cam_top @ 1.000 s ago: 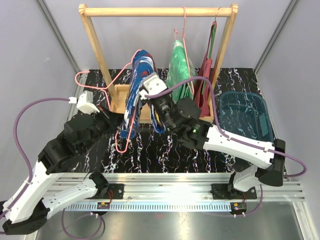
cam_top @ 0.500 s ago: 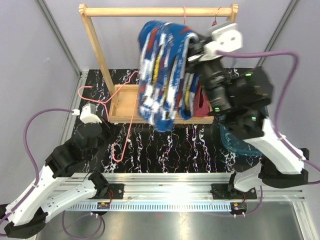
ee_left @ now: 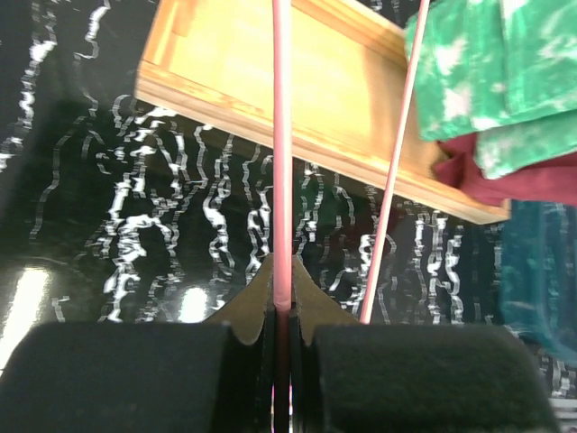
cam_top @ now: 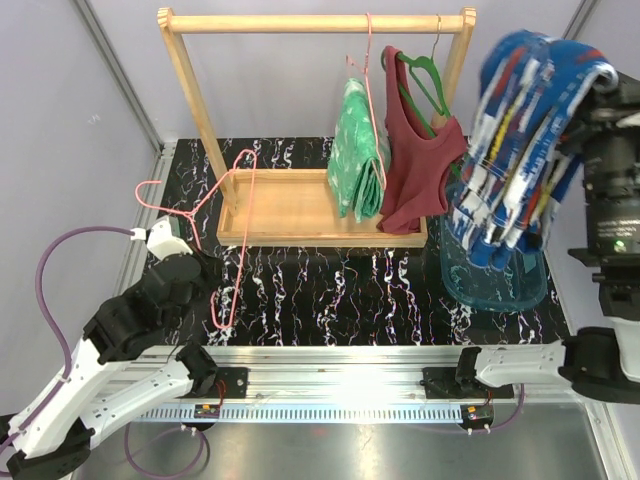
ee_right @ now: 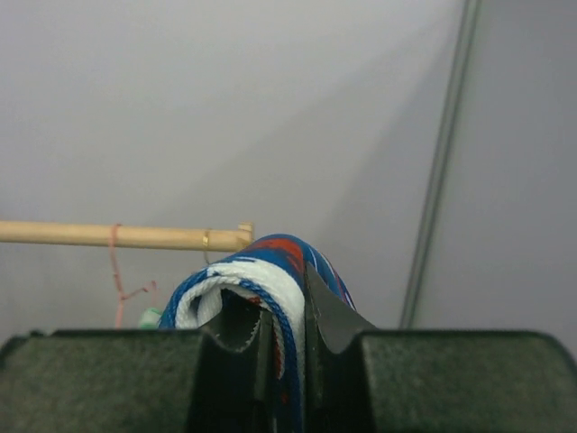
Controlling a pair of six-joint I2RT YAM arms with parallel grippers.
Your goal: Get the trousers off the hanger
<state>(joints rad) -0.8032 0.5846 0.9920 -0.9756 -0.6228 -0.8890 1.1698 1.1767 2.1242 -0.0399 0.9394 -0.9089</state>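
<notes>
My right gripper point(ee_right: 287, 316) is shut on the dark blue trousers point(cam_top: 525, 135) with red and white pattern, holding them high above the teal bin point(cam_top: 490, 270); their folded edge point(ee_right: 261, 271) shows between the jaws. My left gripper point(ee_left: 282, 302) is shut on the bare pink hanger point(cam_top: 225, 225), which leans over the left of the table; its wire point(ee_left: 282, 135) runs straight up from the jaws. The green trousers point(cam_top: 360, 150) hang from the wooden rack point(cam_top: 310, 22) on another pink hanger.
A maroon tank top point(cam_top: 420, 165) hangs on a green hanger at the rack's right end. The rack's wooden base tray point(cam_top: 290, 205) sits mid-table. The table top point(cam_top: 330, 290) is black marbled. Grey walls stand on both sides.
My right gripper has swung the blue trousers up and right, off the pink hanger, from the rack's middle to above the teal bin. My left arm has drawn back with the bare hanger.
</notes>
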